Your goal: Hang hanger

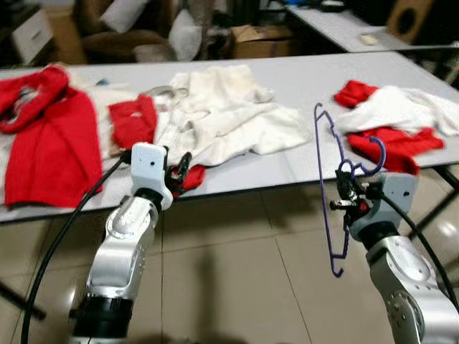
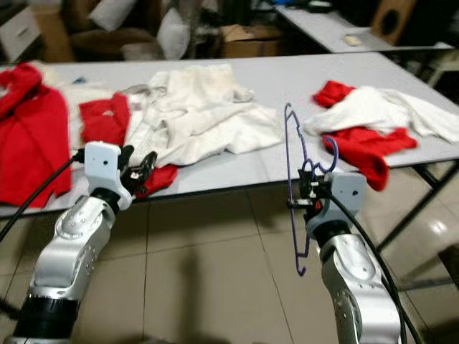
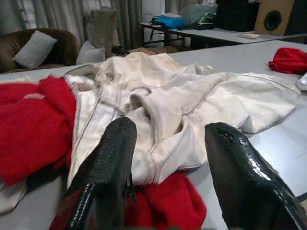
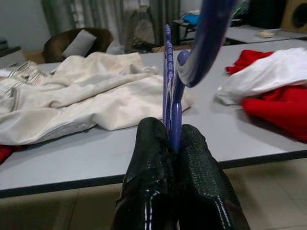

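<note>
purple hanger (image 1: 324, 165), cream jacket (image 1: 229, 118), red garments (image 1: 50, 143)

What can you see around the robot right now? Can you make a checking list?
Surface: grey table, clothes spread over it.
Job's things: purple hanger held upright in front of the table edge.
Clutter: white jacket; red garment; red-and-white pile.
Grippers: right tool shut on the hanger; left tool open, aimed at the white jacket.
Cables: black cable along left arm.
Surroundings: tiled floor, sofa, second table.
</note>
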Tool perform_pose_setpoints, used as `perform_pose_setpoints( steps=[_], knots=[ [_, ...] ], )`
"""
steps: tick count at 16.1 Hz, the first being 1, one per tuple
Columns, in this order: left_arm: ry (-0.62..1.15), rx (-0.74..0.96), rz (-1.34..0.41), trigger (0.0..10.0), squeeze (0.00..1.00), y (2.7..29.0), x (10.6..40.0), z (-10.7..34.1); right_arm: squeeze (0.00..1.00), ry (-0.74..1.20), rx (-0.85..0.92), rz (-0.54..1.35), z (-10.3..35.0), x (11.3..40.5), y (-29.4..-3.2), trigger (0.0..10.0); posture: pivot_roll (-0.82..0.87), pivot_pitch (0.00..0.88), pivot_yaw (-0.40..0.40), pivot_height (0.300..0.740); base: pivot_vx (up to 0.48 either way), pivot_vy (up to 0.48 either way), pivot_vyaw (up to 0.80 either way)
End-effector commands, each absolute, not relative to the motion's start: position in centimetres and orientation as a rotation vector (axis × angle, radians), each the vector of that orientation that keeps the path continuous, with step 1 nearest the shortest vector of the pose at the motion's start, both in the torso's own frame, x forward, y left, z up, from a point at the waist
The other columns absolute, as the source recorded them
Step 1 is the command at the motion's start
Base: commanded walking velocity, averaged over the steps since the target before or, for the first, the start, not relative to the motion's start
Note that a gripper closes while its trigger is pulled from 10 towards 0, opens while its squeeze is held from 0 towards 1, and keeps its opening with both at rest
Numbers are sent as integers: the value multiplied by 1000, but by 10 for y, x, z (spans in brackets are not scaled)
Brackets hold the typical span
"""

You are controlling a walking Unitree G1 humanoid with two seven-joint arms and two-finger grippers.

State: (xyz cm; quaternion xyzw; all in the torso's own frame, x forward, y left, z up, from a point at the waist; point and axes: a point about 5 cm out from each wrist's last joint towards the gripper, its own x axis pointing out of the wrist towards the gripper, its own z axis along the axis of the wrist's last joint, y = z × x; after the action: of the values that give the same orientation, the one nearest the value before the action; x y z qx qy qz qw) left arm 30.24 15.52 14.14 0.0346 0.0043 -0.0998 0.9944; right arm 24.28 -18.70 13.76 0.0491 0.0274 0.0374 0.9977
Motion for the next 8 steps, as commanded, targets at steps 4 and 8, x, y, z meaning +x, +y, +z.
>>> perform_pose_setpoints(
  steps=[4, 8],
  knots=[
    [66, 96, -122, 10000, 0, 163, 304, 137, 0, 24, 80, 81, 144, 244, -189, 10000, -117, 0, 0, 740, 337, 0, 0],
    [70, 91, -96, 10000, 0, 168, 303, 136, 0, 27, 73, 109, 146, 246, -185, 10000, -114, 0, -10, 740, 334, 0, 0]
  ],
)
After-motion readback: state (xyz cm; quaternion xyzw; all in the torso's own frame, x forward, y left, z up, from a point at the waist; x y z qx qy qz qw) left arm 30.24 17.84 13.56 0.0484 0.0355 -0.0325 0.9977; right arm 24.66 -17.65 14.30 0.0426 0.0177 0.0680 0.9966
